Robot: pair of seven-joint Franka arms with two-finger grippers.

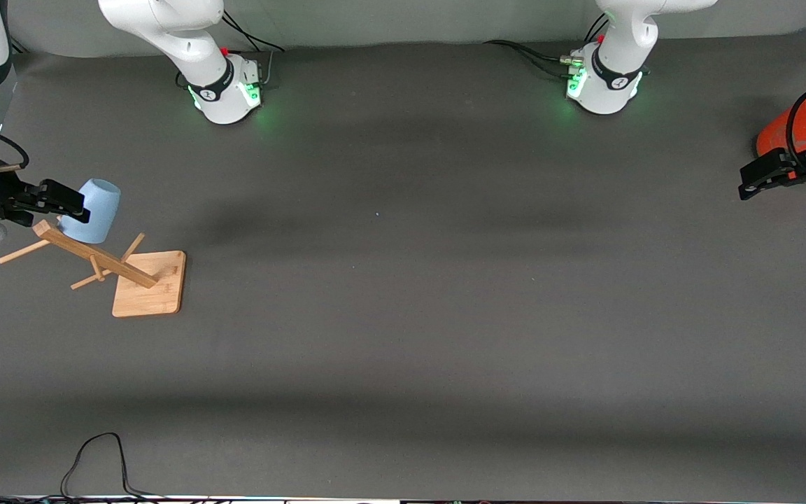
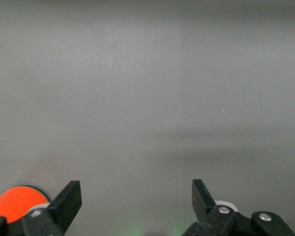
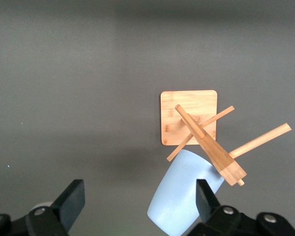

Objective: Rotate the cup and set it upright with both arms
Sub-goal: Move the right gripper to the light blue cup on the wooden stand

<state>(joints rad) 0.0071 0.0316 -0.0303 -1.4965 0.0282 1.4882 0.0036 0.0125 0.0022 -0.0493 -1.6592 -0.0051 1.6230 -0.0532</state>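
- Pale-blue plastic cup, small, handleless, hangs mouth-down on a peg of the bamboo mug tree with square base, at the right arm's end of the dark grey worktop.
- Right hand high above the cup, fingers apart, not clamped.
- Left hand waits, fingers apart, by the orange cylindrical can.

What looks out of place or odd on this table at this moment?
The pale-blue cup hangs mouth-down on a peg of the wooden rack, not upright. The open right gripper is well above it. The open left gripper waits by the orange container. Nothing is spilled or broken.
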